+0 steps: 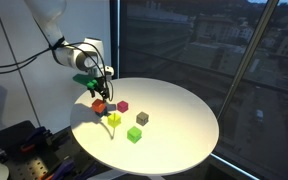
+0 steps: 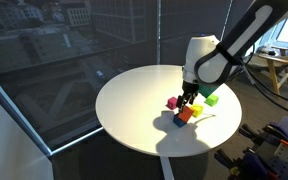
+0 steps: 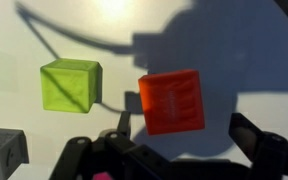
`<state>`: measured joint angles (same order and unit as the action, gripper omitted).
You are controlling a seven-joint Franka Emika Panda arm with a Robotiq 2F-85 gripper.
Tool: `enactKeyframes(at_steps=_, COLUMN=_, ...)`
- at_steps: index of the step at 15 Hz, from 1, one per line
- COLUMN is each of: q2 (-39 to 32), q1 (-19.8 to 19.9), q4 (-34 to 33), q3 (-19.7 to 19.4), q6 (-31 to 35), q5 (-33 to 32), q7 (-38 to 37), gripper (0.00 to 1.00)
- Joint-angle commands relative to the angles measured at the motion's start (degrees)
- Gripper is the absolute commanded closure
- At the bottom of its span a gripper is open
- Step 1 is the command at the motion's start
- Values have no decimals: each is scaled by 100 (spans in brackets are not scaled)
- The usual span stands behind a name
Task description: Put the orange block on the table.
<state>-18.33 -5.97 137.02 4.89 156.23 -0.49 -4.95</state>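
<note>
The orange block [image 3: 172, 101] is a small orange-red cube resting on a blue cube. In the wrist view it sits just ahead of and partly between my gripper's fingers [image 3: 187, 128], which are spread wide and touch nothing. In both exterior views the gripper [image 1: 101, 90] [image 2: 189, 98] hangs just above the orange block [image 1: 98, 106] [image 2: 185, 115], near the edge of the round table [image 1: 174, 100] [image 2: 134, 90].
A yellow-green cube [image 3: 70, 84] lies beside the orange block and a grey cube [image 3: 4, 150] is at the lower left. In an exterior view a magenta cube [image 1: 123, 105], a yellow cube [image 1: 113, 119] and a green cube [image 1: 142, 118] [image 1: 134, 134] lie nearby.
</note>
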Motion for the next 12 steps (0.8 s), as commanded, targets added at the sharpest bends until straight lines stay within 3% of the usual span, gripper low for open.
enactKeyframes(at_steps=1, q2=-23, q1=66, q4=52, q3=3, q6=136, q5=56, q7=186, gripper=0)
enactKeyframes(at_steps=12, q2=-161, q1=105, q4=42, q3=-23, q6=136, q5=35, q7=232, gripper=1)
